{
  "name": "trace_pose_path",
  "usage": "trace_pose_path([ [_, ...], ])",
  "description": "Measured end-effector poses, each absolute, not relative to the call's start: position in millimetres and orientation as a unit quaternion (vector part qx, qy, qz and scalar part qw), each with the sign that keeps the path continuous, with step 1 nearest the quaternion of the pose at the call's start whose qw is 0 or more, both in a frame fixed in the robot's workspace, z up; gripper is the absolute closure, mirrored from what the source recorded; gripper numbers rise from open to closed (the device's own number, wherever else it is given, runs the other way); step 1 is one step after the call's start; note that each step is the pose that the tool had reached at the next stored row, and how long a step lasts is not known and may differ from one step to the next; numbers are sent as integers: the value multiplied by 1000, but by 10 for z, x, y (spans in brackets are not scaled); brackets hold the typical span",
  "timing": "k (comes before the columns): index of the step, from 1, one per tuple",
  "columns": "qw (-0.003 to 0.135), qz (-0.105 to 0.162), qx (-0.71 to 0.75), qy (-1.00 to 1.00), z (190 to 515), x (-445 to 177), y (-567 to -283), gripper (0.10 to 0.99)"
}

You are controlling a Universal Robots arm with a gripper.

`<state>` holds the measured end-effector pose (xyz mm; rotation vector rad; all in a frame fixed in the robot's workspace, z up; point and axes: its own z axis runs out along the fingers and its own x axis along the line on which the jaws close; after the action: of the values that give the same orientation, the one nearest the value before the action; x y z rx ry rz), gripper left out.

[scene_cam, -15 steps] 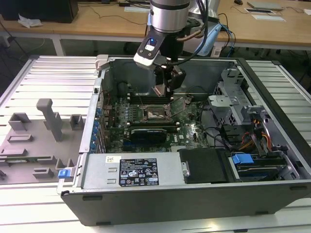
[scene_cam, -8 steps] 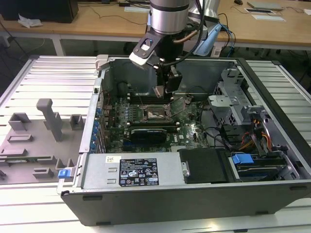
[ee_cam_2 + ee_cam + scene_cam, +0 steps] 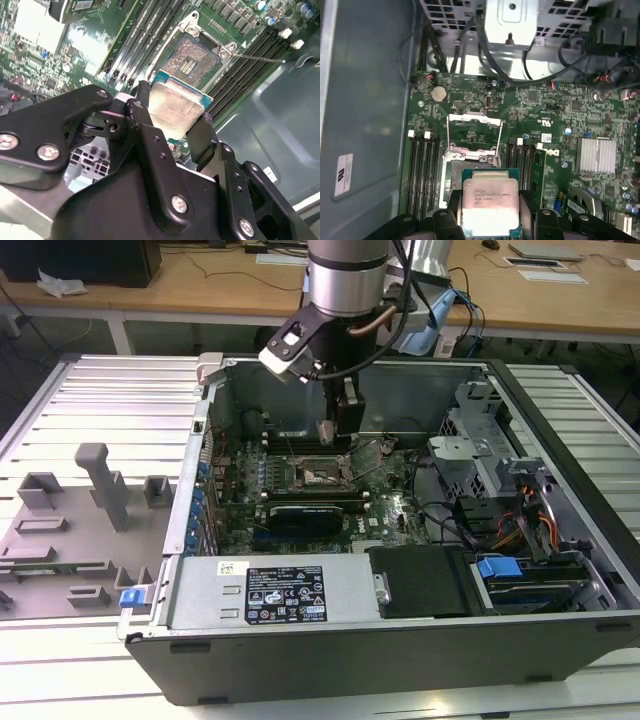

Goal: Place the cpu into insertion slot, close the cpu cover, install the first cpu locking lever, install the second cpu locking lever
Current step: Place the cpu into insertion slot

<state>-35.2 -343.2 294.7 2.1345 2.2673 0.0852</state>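
Slatted counter (image 3: 90, 390), open computer case (image 3: 400, 640) lying flat on it. The gripper (image 3: 172, 125) pinches the cpu (image 3: 490, 207) by its edges, held level just above the insertion slot (image 3: 191, 60). The cpu cover (image 3: 472, 122) stands swung open, so the socket is free.

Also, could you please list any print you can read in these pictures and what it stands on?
Nothing reads reliably.
cpu, held in the gripper: printed lines, too small.
White label on the power supply: too small.
White sticker on the case wall: too small.
Markings on the green board: too small.
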Motion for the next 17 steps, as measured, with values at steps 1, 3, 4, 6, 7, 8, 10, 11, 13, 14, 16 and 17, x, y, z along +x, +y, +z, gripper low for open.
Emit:
trace_pose_path([
  [1,13,27,692,721,2920,-353,-3432,545],
  [3,14,27,704,710,2860,-356,-3430,545],
  [4,14,27,707,707,2837,-357,-3428,545],
  [6,14,27,710,704,2779,-360,-3428,545],
  [7,14,27,710,704,2756,-362,-3428,545],
  [8,14,27,710,704,2738,-363,-3428,545],
  [10,14,27,710,704,2699,-365,-3428,545],
  [11,14,27,710,704,2673,-367,-3428,545],
  [13,14,27,710,704,2622,-368,-3428,545],
  [14,14,27,710,704,2593,-369,-3428,545],
  [16,14,27,710,704,2539,-369,-3428,545],
  [17,14,27,710,704,2526,-369,-3428,545],
])
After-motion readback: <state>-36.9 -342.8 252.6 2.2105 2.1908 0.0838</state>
